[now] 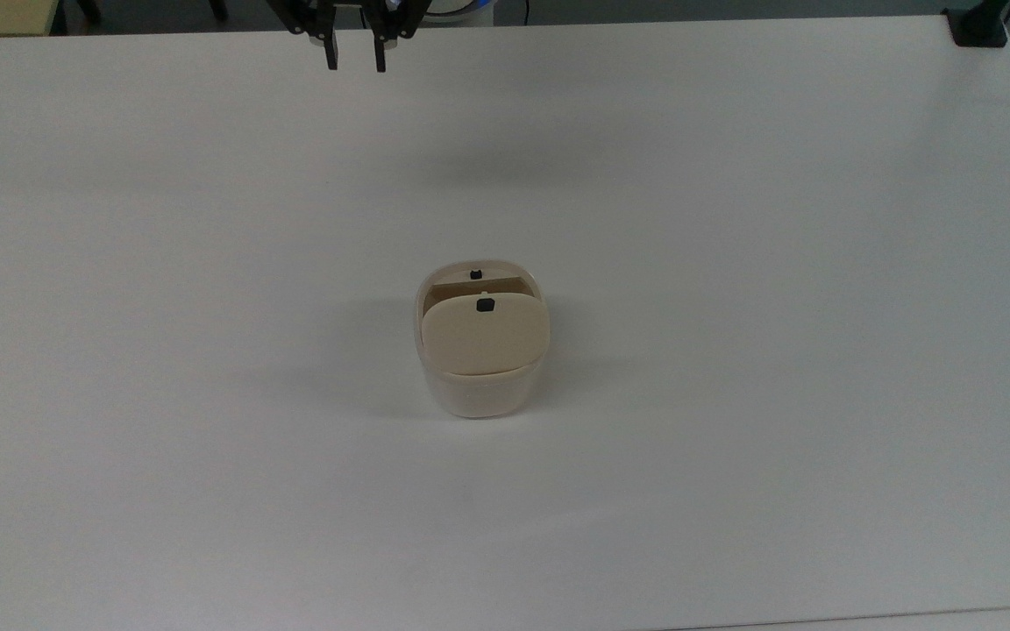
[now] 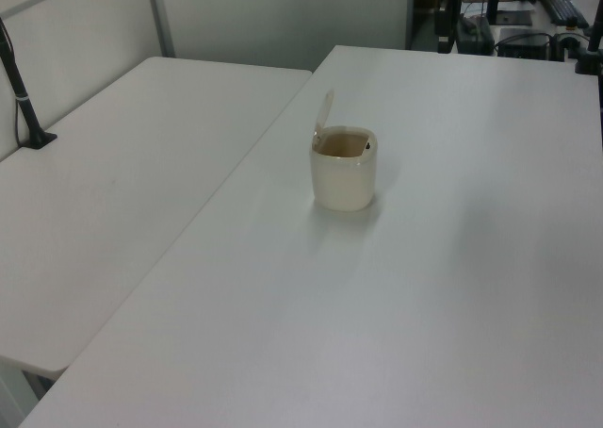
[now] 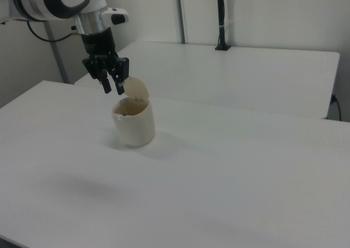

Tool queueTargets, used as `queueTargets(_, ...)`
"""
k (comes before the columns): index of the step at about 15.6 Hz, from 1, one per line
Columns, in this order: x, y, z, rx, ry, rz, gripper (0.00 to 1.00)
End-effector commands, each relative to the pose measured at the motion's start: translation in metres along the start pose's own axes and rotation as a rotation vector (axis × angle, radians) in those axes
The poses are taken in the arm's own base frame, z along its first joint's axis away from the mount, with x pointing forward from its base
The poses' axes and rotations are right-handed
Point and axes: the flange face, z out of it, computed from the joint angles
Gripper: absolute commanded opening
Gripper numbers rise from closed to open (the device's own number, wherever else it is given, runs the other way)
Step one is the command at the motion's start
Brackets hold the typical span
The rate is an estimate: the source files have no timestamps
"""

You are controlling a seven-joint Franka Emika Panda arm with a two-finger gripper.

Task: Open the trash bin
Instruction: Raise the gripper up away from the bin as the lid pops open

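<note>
The trash bin point(image 1: 482, 368) stands near the middle of the white table point(image 1: 733, 350), its lid point(image 1: 486, 335) hinged up and standing nearly upright, a small black button point(image 1: 485, 305) near its free edge. Farther back, well apart from the bin, the gripper point(image 1: 354, 60) hangs above the table's far edge, its 2 fingers parted and holding nothing.
</note>
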Motion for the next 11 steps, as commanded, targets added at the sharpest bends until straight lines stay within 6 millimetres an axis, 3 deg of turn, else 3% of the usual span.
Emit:
queueTargets(1,-0.0124,0.0042,0.0005,-0.012,-0.018,-0.019,1.0)
queueTargets(11,-0.0119,0.0067,-0.0035,-0.034,-0.009,-0.017,1.0)
